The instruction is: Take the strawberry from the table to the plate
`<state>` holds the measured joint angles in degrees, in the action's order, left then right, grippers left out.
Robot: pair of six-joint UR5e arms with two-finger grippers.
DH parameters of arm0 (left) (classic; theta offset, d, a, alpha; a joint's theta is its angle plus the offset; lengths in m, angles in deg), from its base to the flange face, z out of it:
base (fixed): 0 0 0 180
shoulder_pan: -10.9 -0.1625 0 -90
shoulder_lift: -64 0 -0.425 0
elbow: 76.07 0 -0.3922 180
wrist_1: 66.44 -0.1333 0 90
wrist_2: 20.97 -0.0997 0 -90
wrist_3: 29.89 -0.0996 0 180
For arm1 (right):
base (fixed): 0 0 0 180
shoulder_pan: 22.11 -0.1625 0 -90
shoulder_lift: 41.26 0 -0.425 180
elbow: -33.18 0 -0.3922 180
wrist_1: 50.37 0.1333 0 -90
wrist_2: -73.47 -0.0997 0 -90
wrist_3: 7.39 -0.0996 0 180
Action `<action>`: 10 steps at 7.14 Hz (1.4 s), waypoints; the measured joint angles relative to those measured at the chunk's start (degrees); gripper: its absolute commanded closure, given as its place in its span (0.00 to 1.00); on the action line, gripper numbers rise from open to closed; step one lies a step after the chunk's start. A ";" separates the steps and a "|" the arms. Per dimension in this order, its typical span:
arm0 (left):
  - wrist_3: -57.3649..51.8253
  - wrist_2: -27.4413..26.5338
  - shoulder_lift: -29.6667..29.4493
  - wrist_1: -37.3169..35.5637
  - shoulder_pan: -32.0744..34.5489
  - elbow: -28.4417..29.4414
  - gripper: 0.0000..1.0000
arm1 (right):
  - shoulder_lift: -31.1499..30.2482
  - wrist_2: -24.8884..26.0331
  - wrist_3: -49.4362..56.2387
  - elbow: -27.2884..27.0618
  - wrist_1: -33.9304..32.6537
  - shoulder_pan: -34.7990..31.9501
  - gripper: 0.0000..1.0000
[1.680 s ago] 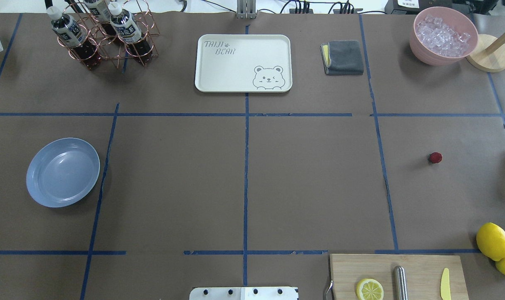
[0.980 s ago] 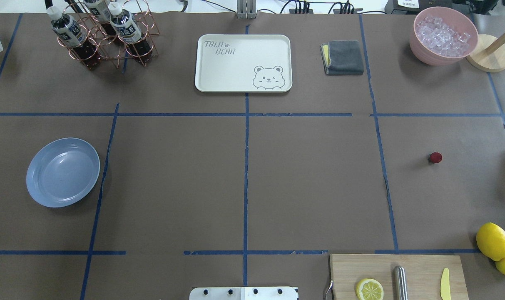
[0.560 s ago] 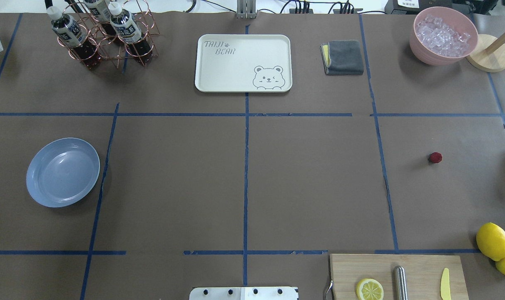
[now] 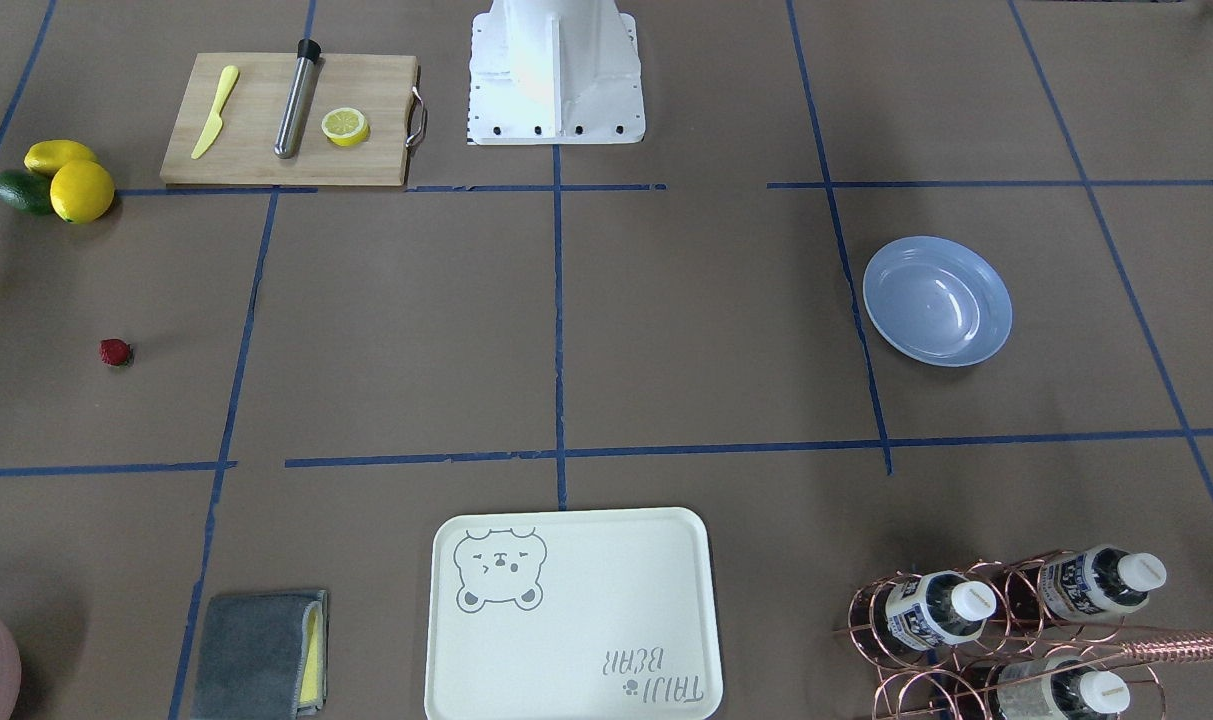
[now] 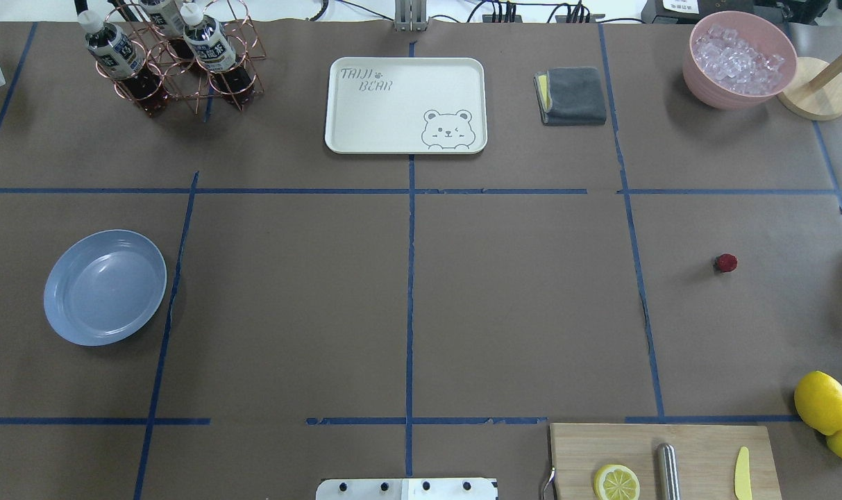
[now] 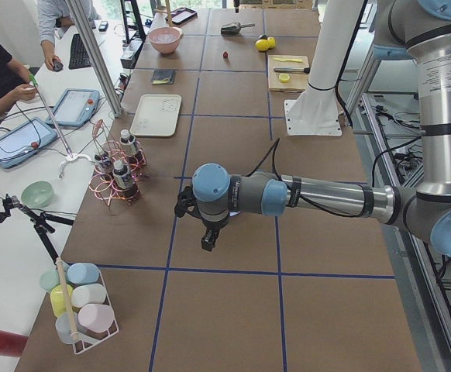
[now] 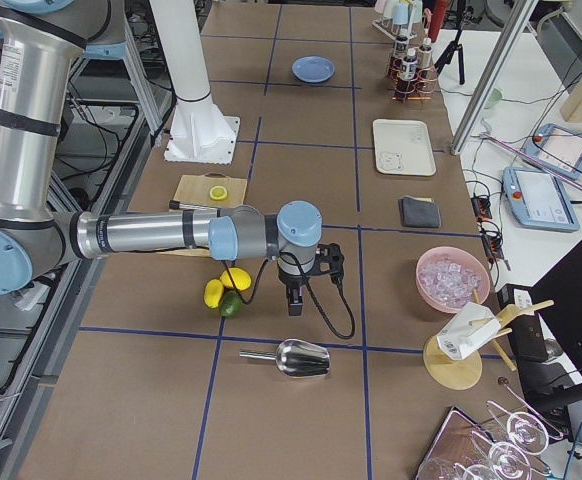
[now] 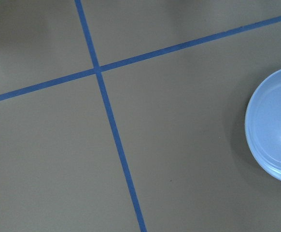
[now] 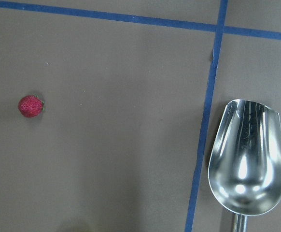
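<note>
The strawberry (image 5: 725,262) (image 4: 116,352) lies alone on the table (image 5: 518,312) on my right side, small and dark red. The right wrist view shows the strawberry (image 9: 30,106) at its left edge. The light-blue plate (image 5: 105,287) (image 4: 937,301) sits far off on my left side, with nothing in it, and its rim (image 8: 275,125) shows in the left wrist view. My left gripper (image 6: 208,242) and right gripper (image 7: 293,303) hang above the table's two ends. They appear only in the side views, and both are open.
A metal scoop (image 9: 246,164) lies right of the strawberry in the right wrist view. Lemons (image 5: 822,401) and a cutting board (image 5: 663,458) sit at the near right. A cream tray (image 5: 405,104), a bottle rack (image 5: 178,59), a folded cloth (image 5: 572,95) and an ice bowl (image 5: 738,59) line the far edge.
</note>
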<state>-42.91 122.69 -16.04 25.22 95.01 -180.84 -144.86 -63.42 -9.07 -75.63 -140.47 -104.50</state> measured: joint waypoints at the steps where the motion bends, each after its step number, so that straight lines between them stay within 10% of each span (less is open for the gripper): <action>1: 0.77 2.08 -0.26 5.06 -3.35 3.11 0.00 | 0.03 -0.03 0.05 -0.12 0.24 0.08 0.00; 6: 34.35 -1.41 -4.66 28.00 -19.97 13.01 0.06 | -0.19 -0.22 -0.14 0.16 4.63 0.45 0.00; 10: 39.12 -3.96 -9.03 30.48 -25.43 18.43 0.16 | -0.20 -0.28 -0.22 0.18 4.74 0.69 0.00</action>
<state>-3.79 118.73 -25.07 55.70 69.58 -162.42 -145.06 -63.70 -9.29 -75.45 -135.73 -103.80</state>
